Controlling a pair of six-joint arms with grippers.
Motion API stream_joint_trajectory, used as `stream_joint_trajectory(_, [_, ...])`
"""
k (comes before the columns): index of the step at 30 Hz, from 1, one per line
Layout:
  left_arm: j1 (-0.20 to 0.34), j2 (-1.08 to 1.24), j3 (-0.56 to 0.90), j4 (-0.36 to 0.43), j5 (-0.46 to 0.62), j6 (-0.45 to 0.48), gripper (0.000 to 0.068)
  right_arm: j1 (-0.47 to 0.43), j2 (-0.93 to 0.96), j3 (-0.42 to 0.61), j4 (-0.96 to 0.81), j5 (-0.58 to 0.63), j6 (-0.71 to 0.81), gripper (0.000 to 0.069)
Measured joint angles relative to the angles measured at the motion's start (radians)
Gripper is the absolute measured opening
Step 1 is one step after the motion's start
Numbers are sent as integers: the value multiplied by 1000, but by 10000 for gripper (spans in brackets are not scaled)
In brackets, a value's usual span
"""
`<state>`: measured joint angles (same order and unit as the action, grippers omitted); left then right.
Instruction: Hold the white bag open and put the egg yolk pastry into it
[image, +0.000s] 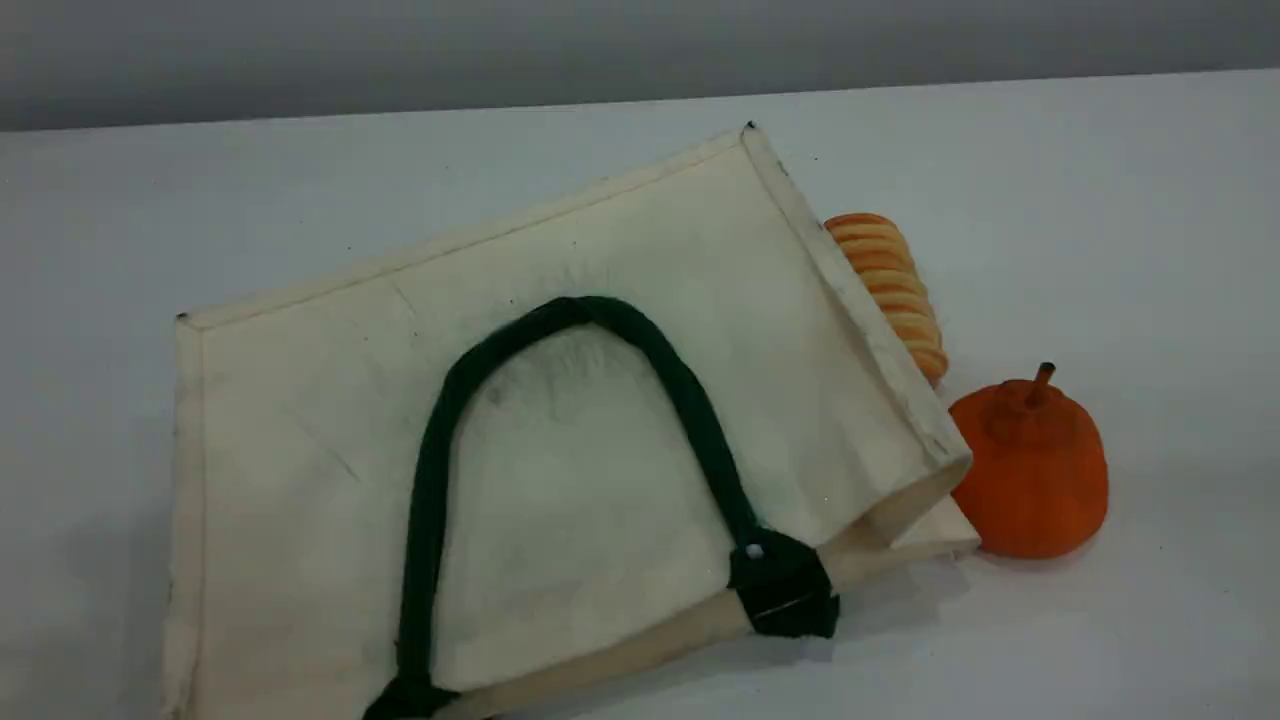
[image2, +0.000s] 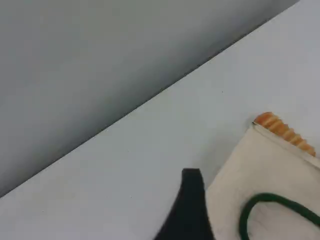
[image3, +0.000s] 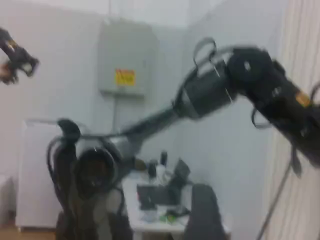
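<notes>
White bag (image: 600, 440), flat on desk (image: 1100, 200), mouth toward camera, lies just right of left end effector (image2: 192, 200), jaws apart; right end effector aims off-desk, state unclear; pastry partly hidden behind bag.

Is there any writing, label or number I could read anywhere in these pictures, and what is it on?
No text can be read.
White bag: plain, no print visible.
Yellow label on the grey wall box, right wrist view: too blurred to read.
Orange patch on the arm: too blurred to read.
</notes>
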<state>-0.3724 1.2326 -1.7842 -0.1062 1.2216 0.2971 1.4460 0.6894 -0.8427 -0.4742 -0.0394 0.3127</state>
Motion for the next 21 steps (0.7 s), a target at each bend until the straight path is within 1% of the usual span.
stream_joint_trajectory(2, [0,0,0,0,0,0,586,0,-7,-10,-1,14,-8,463])
stream_joint_trajectory(5, [0,1,0,-3,0,0,586,0,-14,-47,-26,95,-22,463])
stream_joint_trajectory(10, [0,1,0,-25,0,1,586,0,-50,-157,-24,324,-27,463])
stream_joint_trajectory(13, [0,0,0,-14,0,7,586,0,-82,-239,-23,494,-65,463])
stream_joint_trajectory(16, [0,-25,0,27,0,4,586,0,-114,-329,-6,674,-114,463])
stream_joint_trajectory(18, [0,-58,0,39,0,-11,586,0,-130,-385,28,813,-156,463])
stream_joint_trajectory(21, [0,-125,10,30,-3,-54,586,0,-134,-449,80,1016,-211,463])
